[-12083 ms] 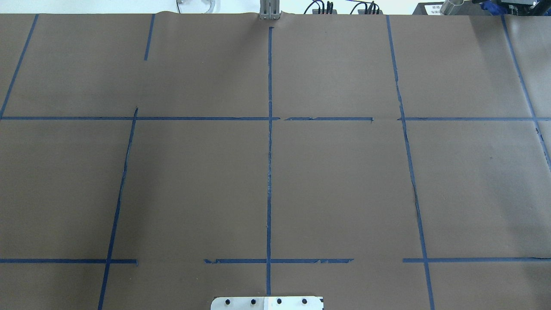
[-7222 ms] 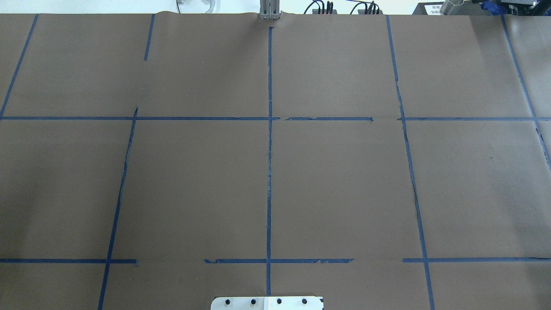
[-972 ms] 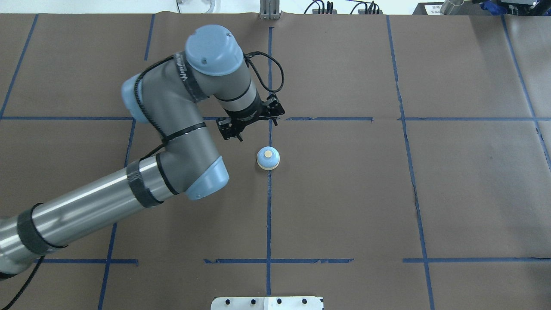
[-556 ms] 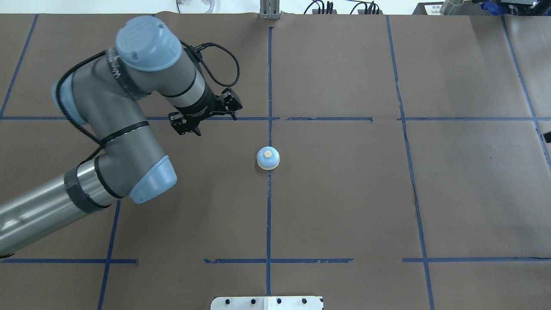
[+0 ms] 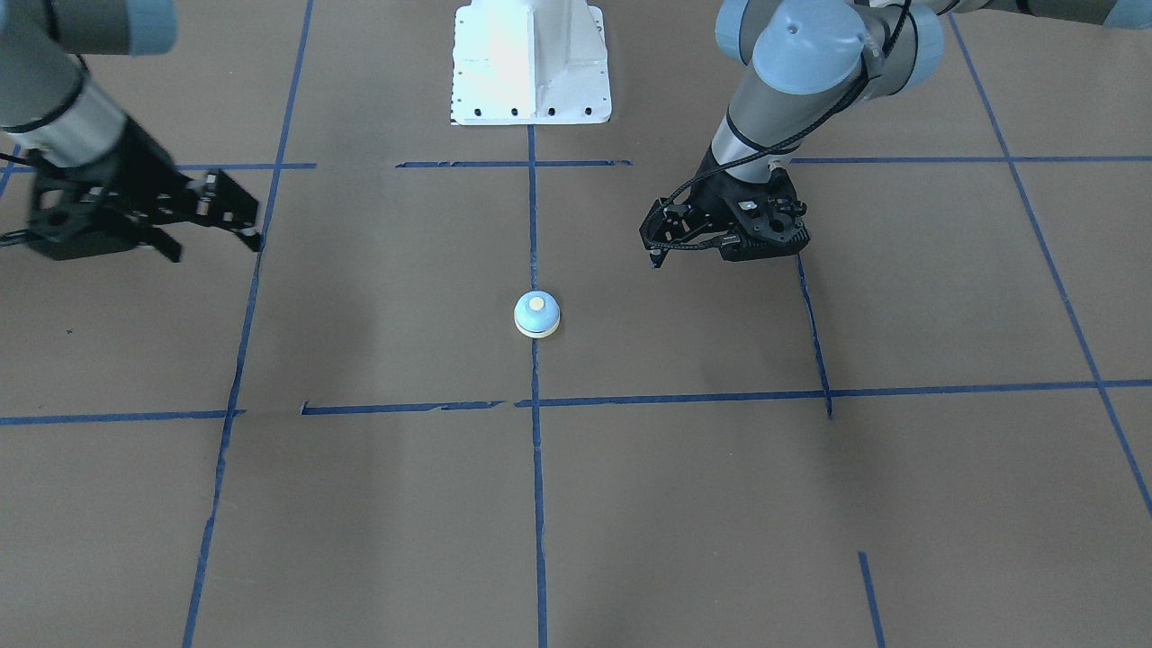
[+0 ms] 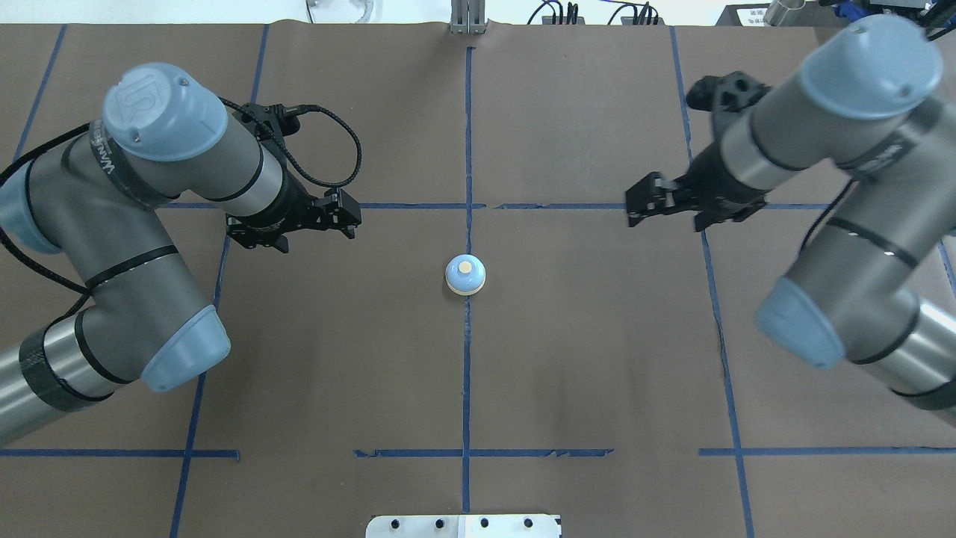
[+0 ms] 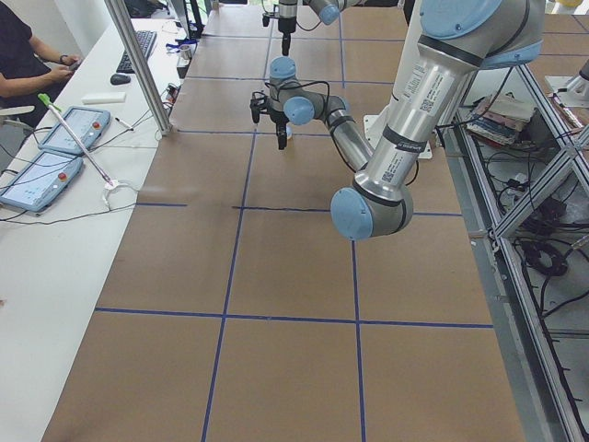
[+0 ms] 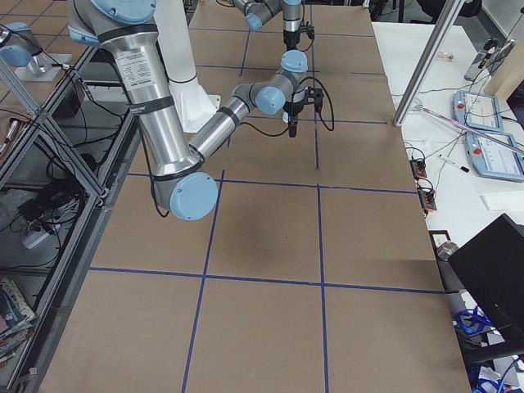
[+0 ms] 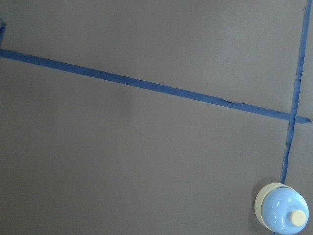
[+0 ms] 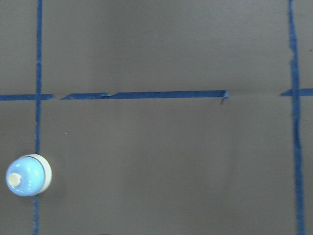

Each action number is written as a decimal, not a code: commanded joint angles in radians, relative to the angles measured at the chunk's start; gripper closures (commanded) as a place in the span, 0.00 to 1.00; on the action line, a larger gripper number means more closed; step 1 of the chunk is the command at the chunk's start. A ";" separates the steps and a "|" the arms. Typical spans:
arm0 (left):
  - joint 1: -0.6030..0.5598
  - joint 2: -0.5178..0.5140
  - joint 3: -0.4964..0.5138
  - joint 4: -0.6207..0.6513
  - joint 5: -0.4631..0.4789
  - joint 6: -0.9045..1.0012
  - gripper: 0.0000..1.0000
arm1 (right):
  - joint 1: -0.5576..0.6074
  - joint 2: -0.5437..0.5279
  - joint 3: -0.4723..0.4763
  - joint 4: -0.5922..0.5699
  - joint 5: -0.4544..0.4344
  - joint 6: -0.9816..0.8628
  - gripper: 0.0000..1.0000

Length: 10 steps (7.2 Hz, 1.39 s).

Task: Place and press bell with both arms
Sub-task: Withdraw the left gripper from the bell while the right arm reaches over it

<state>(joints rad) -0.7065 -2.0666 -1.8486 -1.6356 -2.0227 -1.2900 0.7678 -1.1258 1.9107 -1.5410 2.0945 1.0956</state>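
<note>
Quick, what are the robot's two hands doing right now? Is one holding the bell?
Left gripper: looks open, holding nothing.
Right gripper: looks open, holding nothing.
The bell sits untouched between them.

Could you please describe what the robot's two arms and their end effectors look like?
Both the left arm and the right arm have silver tube links, grey joints with white lettering, and rounded light blue caps. Black ribbed cables run along the outside, held by black bands. The left end effector and the right end effector are black and two-fingered.
</note>
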 commanded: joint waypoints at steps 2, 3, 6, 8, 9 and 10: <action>0.010 0.020 -0.006 -0.001 0.025 0.003 0.00 | -0.140 0.292 -0.299 0.007 -0.097 0.216 0.93; 0.021 0.023 -0.006 -0.003 0.025 0.001 0.00 | -0.143 0.367 -0.385 0.006 -0.097 0.222 1.00; 0.050 0.025 -0.005 -0.006 0.025 -0.006 0.00 | -0.194 0.461 -0.490 0.006 -0.131 0.306 1.00; 0.058 0.026 -0.005 -0.006 0.027 -0.008 0.00 | -0.196 0.462 -0.509 0.007 -0.137 0.302 1.00; 0.061 0.025 -0.004 -0.006 0.027 -0.008 0.00 | -0.194 0.462 -0.515 0.007 -0.139 0.316 1.00; 0.061 0.026 -0.008 -0.007 0.025 -0.006 0.00 | -0.196 0.462 -0.528 0.012 -0.142 0.328 1.00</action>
<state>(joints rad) -0.6474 -2.0409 -1.8540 -1.6417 -1.9961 -1.2973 0.5733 -0.6647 1.3963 -1.5331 1.9562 1.4099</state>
